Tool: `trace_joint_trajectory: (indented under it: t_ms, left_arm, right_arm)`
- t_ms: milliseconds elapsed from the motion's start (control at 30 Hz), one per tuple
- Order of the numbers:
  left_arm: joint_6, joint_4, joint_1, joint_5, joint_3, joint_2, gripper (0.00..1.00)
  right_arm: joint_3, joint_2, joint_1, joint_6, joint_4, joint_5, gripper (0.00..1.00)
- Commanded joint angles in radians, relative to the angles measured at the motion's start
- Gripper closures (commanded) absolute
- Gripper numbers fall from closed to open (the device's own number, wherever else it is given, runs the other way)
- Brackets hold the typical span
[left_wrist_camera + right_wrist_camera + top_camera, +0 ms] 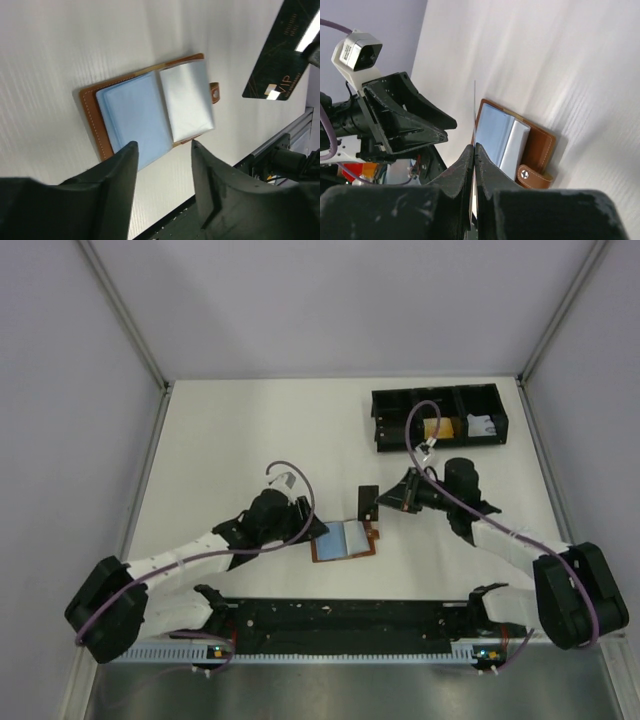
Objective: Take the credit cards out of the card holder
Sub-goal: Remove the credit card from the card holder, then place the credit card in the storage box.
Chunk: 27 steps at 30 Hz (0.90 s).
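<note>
The brown card holder (372,541) lies open on the table, its blue and white plastic sleeves (150,107) facing up and its closure tab (215,93) at one edge. My left gripper (163,145) hovers open just over the holder's left end, with nothing between its fingers. My right gripper (473,146) is shut on a black credit card (285,52) with gold print. It holds the card upright above the table, beside the holder's tab side (535,175). In the right wrist view the card (474,107) shows edge-on as a thin line.
A black three-compartment tray (440,392) stands at the back right, with a yellow item (432,430) and a white item (482,426) in it. The arms' black base rail (340,615) runs along the near table edge. Grey walls enclose the table.
</note>
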Motion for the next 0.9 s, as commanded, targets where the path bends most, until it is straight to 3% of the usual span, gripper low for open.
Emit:
trace_joint_trajectory:
  t_ms: [0, 167, 300, 433, 600, 667, 767, 867]
  left_arm:
    - [0.018, 0.004, 0.006, -0.069, -0.003, -0.14, 0.43]
    - [0.059, -0.031, 0.01, -0.176, 0.014, -0.301, 0.17]
    - [0.191, -0.26, 0.017, -0.332, 0.166, -0.387, 0.01]
    - [0.387, -0.463, 0.044, -0.495, 0.37, -0.384, 0.02]
    - [0.582, -0.49, 0.157, -0.517, 0.516, -0.337, 0.02]
    - [0.611, -0.479, 0.185, -0.548, 0.525, -0.322, 0.02]
    - [0.621, -0.375, 0.23, -0.58, 0.407, -0.355, 0.02]
    - [0.619, -0.385, 0.245, -0.611, 0.373, -0.392, 0.02]
  right_arm:
    - [-0.028, -0.116, -0.006, 0.103, 0.094, 0.108, 1.0]
    - [-0.034, -0.196, -0.006, 0.169, 0.128, 0.333, 1.0]
    - [-0.016, -0.205, -0.008, 0.2, 0.12, 0.554, 1.0]
    - [0.032, -0.164, -0.009, 0.226, 0.134, 0.751, 1.0]
    - [0.111, -0.052, -0.009, 0.301, 0.203, 0.987, 1.0]
    - [0.159, 0.031, -0.008, 0.315, 0.241, 1.036, 1.0]
    - [0.274, 0.198, -0.003, 0.359, 0.274, 1.154, 1.0]
    - [0.34, 0.312, -0.003, 0.399, 0.298, 1.188, 1.0]
